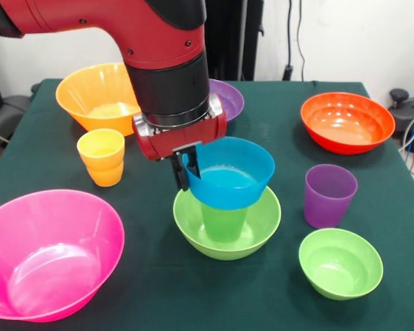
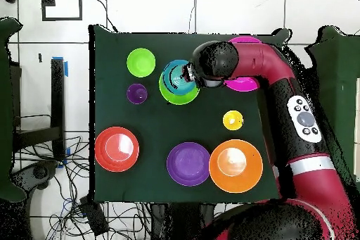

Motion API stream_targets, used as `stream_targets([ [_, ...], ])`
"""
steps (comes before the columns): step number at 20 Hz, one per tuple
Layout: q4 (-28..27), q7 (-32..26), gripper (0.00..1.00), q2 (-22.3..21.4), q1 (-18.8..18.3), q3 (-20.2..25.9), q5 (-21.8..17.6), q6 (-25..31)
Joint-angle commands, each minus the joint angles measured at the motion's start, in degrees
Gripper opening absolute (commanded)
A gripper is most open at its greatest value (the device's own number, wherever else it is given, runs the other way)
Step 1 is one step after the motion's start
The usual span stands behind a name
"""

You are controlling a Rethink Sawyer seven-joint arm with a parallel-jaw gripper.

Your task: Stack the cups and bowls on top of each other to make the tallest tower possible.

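My gripper (image 1: pixel 184 172) is shut on the left rim of the small blue bowl (image 1: pixel 231 176). The blue bowl sits on the green cup (image 1: pixel 224 222), which stands upright inside the lime-green bowl (image 1: pixel 264 219) at the table's middle. The purple cup (image 1: pixel 329 195) stands upright to the right of this stack. The small green bowl (image 1: pixel 340 262) lies in front of the purple cup. The yellow-orange cup (image 1: pixel 102 157) stands at the left. In the overhead view the gripper (image 2: pixel 190 75) is at the blue bowl (image 2: pixel 174 77), over the lime-green bowl (image 2: pixel 176 98).
A large pink bowl (image 1: pixel 48 252) lies at the near left. An orange bowl (image 1: pixel 96 93) and a purple bowl (image 1: pixel 229 98) lie at the back, partly behind the arm. A red-orange bowl (image 1: pixel 346 121) lies at the back right.
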Motion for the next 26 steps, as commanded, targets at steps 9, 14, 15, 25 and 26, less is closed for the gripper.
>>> stream_targets([
  [9,-2.4,-12.3,0.00,4.7,-1.0,-2.3,-4.5,0.9],
  [14,-2.7,-12.9,0.00,5.0,-1.3,-2.1,-4.3,1.9],
  [15,-2.7,-13.0,0.00,5.0,-1.4,-2.0,-4.3,2.1],
  [25,-2.7,-12.7,0.00,5.2,-1.7,-1.6,-3.7,3.2],
  [26,-2.7,-12.5,0.00,5.3,-1.7,-1.5,-3.5,3.1],
])
